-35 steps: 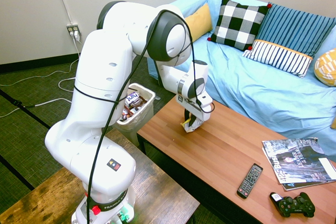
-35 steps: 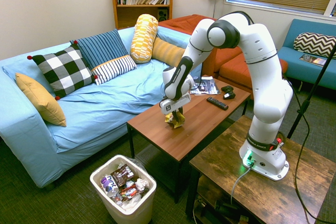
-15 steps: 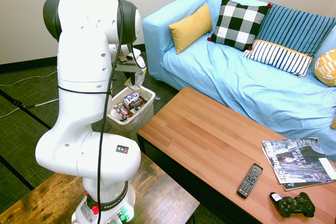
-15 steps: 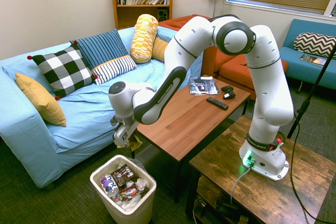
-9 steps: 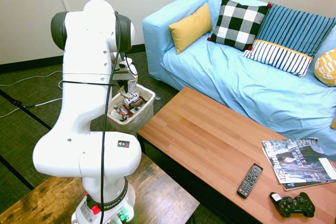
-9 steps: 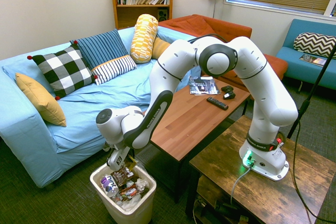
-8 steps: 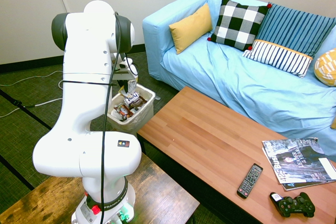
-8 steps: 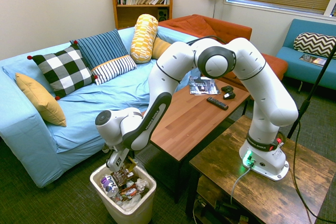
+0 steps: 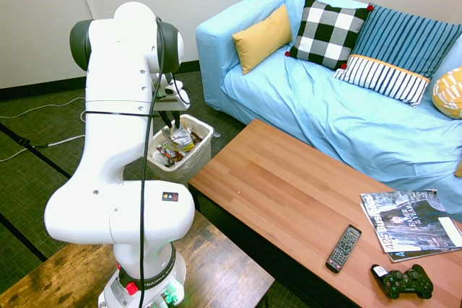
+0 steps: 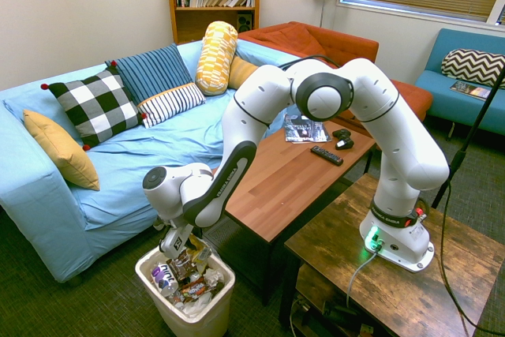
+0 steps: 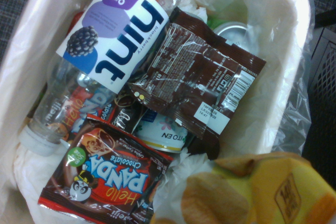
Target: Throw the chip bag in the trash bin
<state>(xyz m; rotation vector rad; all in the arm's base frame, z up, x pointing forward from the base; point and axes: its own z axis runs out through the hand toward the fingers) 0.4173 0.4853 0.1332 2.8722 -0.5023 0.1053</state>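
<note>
The trash bin (image 9: 191, 167) stands on the floor at the end of the coffee table, lined with whitish plastic and full of wrappers. My gripper (image 9: 170, 119) hangs just over its opening with the fingers apart. The crumpled yellow chip bag (image 9: 180, 137) lies just below the fingers on top of the trash, apart from them. From the other side, the chip bag (image 10: 196, 253) sits beside the gripper (image 10: 177, 247) over the bin (image 10: 197, 317). In the wrist view the yellow bag (image 11: 252, 187) shows close by, above the bin's liner (image 11: 273, 3).
A hint bottle (image 11: 113, 30), a brown wrapper (image 11: 202, 85) and a Hello Panda pack (image 11: 105, 179) lie in the bin. The wooden coffee table (image 9: 289, 192) stands next to the bin, bearing a remote (image 9: 343, 248), a game controller (image 9: 403, 282) and magazines (image 9: 411, 221). The blue sofa (image 9: 339, 113) is behind.
The arm carried the chip bag from the coffee table down over the bin. In the last half second the fingers parted and the bag dropped onto the trash.
</note>
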